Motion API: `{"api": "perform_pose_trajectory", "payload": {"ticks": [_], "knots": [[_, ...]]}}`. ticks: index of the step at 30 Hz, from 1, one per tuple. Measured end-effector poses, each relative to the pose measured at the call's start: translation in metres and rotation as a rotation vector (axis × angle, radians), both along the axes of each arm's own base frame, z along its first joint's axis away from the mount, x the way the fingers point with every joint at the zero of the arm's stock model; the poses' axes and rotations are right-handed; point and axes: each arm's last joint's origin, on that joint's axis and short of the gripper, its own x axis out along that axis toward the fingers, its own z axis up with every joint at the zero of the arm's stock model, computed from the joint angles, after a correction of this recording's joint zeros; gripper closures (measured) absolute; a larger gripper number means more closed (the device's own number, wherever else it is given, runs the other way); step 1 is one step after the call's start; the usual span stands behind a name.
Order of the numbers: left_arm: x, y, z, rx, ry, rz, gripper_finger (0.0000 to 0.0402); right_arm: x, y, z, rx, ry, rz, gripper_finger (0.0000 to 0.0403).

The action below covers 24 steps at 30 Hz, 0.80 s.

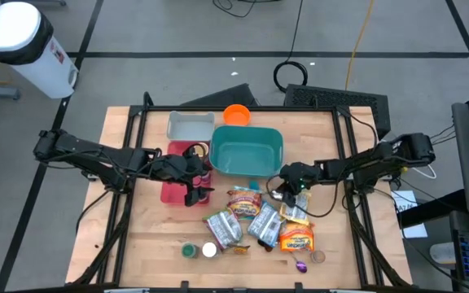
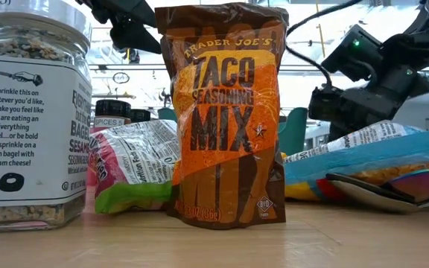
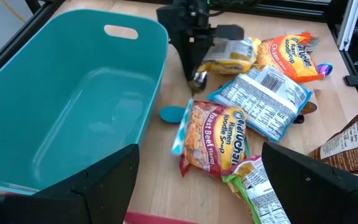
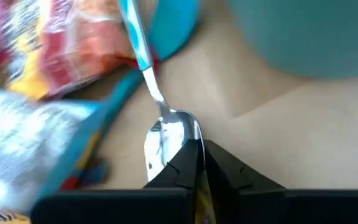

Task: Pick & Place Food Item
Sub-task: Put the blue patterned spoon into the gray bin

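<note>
Near the centre of the high view, the right gripper [image 1: 282, 192] was down at the table just below the teal bin [image 1: 277, 143], its fingers [image 4: 188, 165] pressed together at the bowl of a spoon [image 4: 166, 134], though whether the metal was truly pinched or only touched was hard to tell. The food packets, among them the roast beef ramen [image 3: 211, 138], lay unlifted in the lower middle of that view, beside the bin that was likely their destination. The left gripper [image 1: 192, 171] hung wide open and empty at the bin's left edge, apparently waiting.
</note>
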Motion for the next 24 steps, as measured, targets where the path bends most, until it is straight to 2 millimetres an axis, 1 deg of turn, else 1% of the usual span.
{"api": "perform_pose_trajectory", "payload": {"ticks": [2, 6, 15, 19, 24], "knots": [[0.000, 0.000, 0.000, 0.000, 0.000, 0.000, 0.0055, -0.001, 0.001, 0.004, 0.021, -0.020, 0.039, 0.0397], [0.000, 0.000, 0.000, 0.001, 0.000, -0.001, 0.0055, -0.003, 0.004, 0.015, 0.004, -0.072, 0.076, 0.0401], [0.000, 0.000, 0.000, 0.001, -0.001, -0.001, 0.0055, -0.010, 0.013, 0.045, -0.021, -0.242, 0.136, 0.0402], [0.001, 0.000, 0.002, -0.002, -0.022, 0.000, 0.0055, -0.013, 0.018, 0.061, -0.037, -0.344, 0.154, 0.0403], [0.006, -0.001, 0.010, -0.017, -0.123, -0.002, 0.0055, -0.013, 0.023, 0.083, -0.119, -0.529, 0.140, 0.0403]]}}
